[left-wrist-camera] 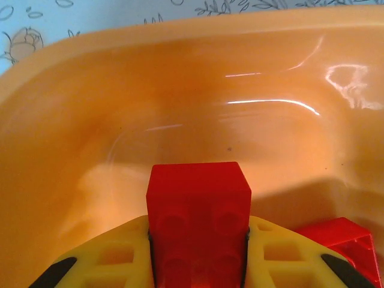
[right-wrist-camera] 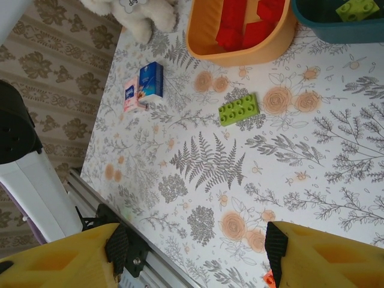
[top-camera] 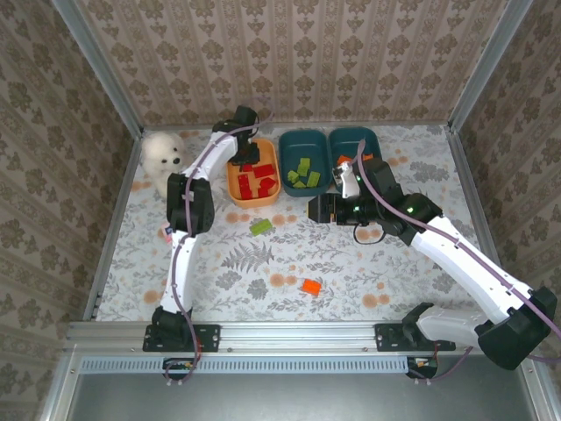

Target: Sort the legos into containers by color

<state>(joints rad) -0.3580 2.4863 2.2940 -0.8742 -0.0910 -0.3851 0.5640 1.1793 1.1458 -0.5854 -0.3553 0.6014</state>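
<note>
My left gripper (left-wrist-camera: 198, 252) is shut on a red brick (left-wrist-camera: 198, 204), held low inside the orange tub (left-wrist-camera: 180, 90); another red brick (left-wrist-camera: 339, 240) lies beside it. From above, the left gripper (top-camera: 240, 154) hangs over the back left of the orange tub (top-camera: 235, 195), which holds several red bricks (top-camera: 260, 180). My right gripper (top-camera: 316, 209) hovers open above the table, nothing between its fingers (right-wrist-camera: 117, 249). A lime green brick (top-camera: 260, 225) and an orange brick (top-camera: 309, 286) lie loose on the table. The middle teal tub (top-camera: 286, 167) holds green bricks (top-camera: 304, 173). The right teal tub (top-camera: 352, 139) holds orange ones.
A white plush toy (top-camera: 163, 153) sits at the back left. Blue-and-white packets (right-wrist-camera: 144, 87) lie near the left edge of the table. The green brick (right-wrist-camera: 239, 109) lies just in front of the orange tub (right-wrist-camera: 240, 57). Metal rails line the table's front and sides.
</note>
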